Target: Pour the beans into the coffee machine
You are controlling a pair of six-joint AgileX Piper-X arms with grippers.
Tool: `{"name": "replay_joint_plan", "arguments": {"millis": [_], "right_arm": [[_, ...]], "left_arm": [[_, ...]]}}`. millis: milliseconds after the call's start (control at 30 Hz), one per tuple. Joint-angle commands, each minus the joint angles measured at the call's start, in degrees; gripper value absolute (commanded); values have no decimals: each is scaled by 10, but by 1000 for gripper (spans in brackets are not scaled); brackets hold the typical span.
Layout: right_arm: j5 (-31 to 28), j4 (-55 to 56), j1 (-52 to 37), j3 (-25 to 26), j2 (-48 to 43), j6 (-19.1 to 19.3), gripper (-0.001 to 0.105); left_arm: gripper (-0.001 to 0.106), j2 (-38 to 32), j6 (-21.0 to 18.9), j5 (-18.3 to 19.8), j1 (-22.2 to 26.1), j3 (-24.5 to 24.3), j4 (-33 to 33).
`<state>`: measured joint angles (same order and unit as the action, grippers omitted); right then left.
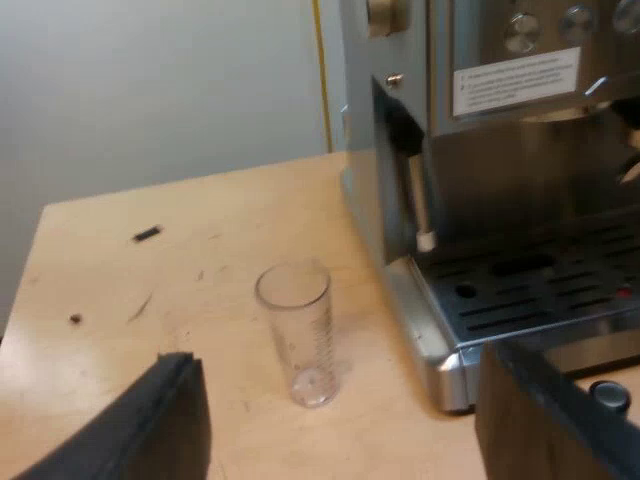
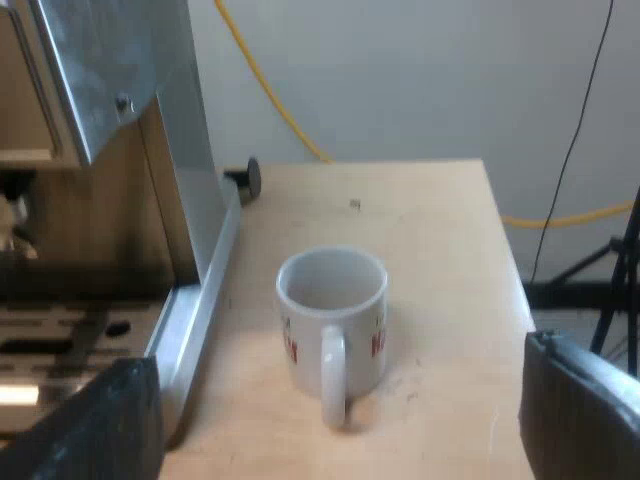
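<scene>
A clear measuring glass (image 1: 297, 330) with printed marks stands upright on the wooden table, beside the espresso machine (image 1: 480, 150). It looks empty. My left gripper (image 1: 345, 430) is open, its two black fingers wide apart with the glass a little beyond them, untouched. In the right wrist view a white mug (image 2: 332, 320) with red print stands upright by the espresso machine's (image 2: 120, 120) side, handle toward me. My right gripper (image 2: 340, 430) is open, fingers spread to either side of the mug and short of it.
The machine's drip tray (image 1: 540, 290) and steam wand (image 1: 418, 195) face the glass. A small dark scrap (image 1: 146, 234) lies on the table (image 1: 200, 230). A yellow cable (image 2: 265, 95) runs along the wall; the table's edge (image 2: 505, 250) is past the mug.
</scene>
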<state>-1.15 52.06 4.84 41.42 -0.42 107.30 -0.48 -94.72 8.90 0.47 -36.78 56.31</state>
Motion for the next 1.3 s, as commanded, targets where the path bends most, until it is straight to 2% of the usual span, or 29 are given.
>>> {"name": "replay_joint_plan", "arguments": {"millis": [33, 267, 367, 567, 1300], "right_arm": [[11, -7, 0, -20, -27, 2, 79], [27, -4, 0, -81, -26, 2, 79], [27, -4, 0, -100, -26, 2, 79], [27, 15, 0, -129, -26, -10, 79], [27, 27, 0, -135, -25, -22, 79]], "left_arm": [[59, -25, -4, -18, -3, 24, -1], [59, -25, -7, -18, -3, 92, -15], [59, -25, -7, -18, -3, 104, -39], [59, -25, -7, -18, -3, 105, -40], [59, -25, -7, -16, -3, 105, -40]]}}
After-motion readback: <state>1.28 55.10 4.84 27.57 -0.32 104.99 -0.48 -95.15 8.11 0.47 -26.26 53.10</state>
